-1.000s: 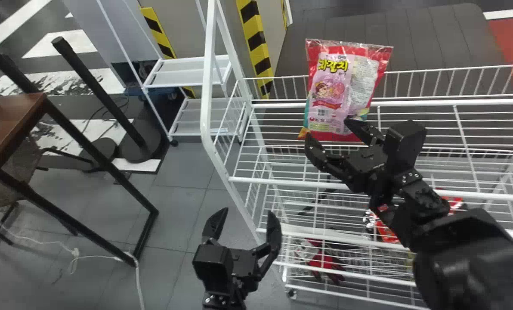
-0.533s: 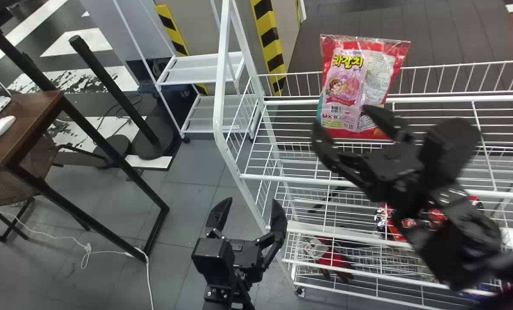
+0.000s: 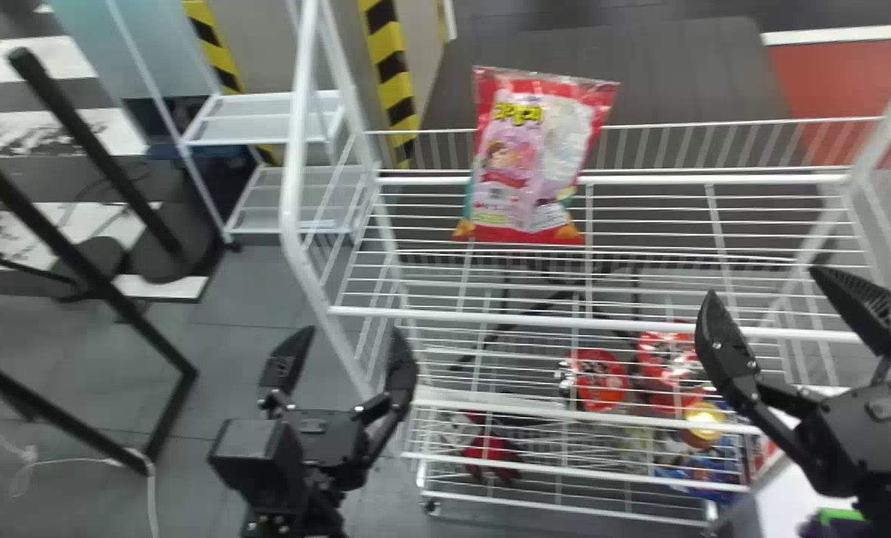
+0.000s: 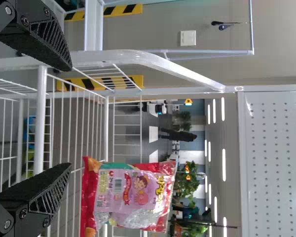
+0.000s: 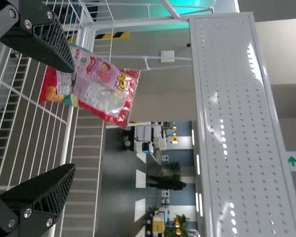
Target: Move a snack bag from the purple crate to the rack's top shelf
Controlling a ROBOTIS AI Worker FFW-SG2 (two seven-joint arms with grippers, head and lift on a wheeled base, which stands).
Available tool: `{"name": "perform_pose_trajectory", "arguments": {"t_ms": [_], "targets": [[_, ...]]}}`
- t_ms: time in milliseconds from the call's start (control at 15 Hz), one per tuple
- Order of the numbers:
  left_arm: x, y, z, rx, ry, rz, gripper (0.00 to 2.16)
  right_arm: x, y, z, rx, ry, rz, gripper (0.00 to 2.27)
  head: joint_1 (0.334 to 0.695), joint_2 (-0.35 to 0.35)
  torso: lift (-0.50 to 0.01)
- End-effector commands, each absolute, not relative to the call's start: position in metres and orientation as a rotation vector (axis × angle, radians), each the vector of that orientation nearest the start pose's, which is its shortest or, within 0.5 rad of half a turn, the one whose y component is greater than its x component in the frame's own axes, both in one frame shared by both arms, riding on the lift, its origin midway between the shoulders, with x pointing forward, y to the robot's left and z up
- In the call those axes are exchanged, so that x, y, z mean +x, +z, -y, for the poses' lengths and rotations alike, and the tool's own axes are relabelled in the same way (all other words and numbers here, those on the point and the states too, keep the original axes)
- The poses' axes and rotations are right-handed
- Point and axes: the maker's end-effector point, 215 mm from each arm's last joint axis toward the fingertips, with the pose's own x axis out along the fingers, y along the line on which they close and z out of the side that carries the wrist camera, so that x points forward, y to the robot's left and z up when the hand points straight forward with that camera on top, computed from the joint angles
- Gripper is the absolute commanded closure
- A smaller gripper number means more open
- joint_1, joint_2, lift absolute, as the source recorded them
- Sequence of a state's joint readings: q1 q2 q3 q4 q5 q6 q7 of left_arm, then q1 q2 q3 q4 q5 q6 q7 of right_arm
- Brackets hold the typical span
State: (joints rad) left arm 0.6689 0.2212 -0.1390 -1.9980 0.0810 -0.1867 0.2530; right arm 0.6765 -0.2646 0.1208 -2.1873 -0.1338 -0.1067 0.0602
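Item: snack bag, upright on the rack's top shelf, propped, we think, by the back rail against toppling.
Item: right gripper, wide apart, empty, its placing seemingly done.
Item: left gripper, likewise spread, holding nothing.
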Motion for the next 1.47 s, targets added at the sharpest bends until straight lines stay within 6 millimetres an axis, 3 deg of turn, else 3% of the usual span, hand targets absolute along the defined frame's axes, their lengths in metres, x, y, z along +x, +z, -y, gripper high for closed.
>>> {"name": "perform_pose_trajectory", "arguments": {"t_ms": [0, 267, 400, 667, 1067, 1267, 1400], "targets": [[0.377, -0.382, -0.221, 0.018, 0.024, -0.075, 0.14, 0.359, -0.319, 0.187, -0.021, 0.279, 0.026, 0.16, 0.695, 0.113, -0.001], [0.373, -0.380, -0.219, 0.012, 0.023, -0.074, 0.13, 0.334, -0.360, 0.226, -0.032, 0.247, 0.022, 0.16, 0.695, 0.038, -0.001], [0.372, -0.381, -0.220, 0.010, 0.028, -0.076, 0.12, 0.325, -0.378, 0.254, -0.035, 0.221, 0.010, 0.16, 0.695, 0.010, -0.001], [0.371, -0.382, -0.217, 0.003, 0.028, -0.078, 0.12, 0.325, -0.379, 0.296, -0.041, 0.165, -0.006, 0.15, 0.695, -0.081, -0.001], [0.374, -0.361, -0.169, -0.020, -0.049, -0.077, 0.13, 0.320, -0.394, 0.305, -0.039, 0.152, -0.034, 0.15, 0.695, -0.174, -0.001], [0.396, -0.363, -0.135, -0.014, -0.120, -0.150, 0.19, 0.316, -0.396, 0.305, -0.039, 0.158, -0.023, 0.15, 0.695, -0.230, -0.001], [0.424, -0.369, -0.104, 0.009, -0.162, -0.210, 0.21, 0.316, -0.391, 0.305, -0.039, 0.156, -0.006, 0.15, 0.695, -0.259, -0.001]]}}
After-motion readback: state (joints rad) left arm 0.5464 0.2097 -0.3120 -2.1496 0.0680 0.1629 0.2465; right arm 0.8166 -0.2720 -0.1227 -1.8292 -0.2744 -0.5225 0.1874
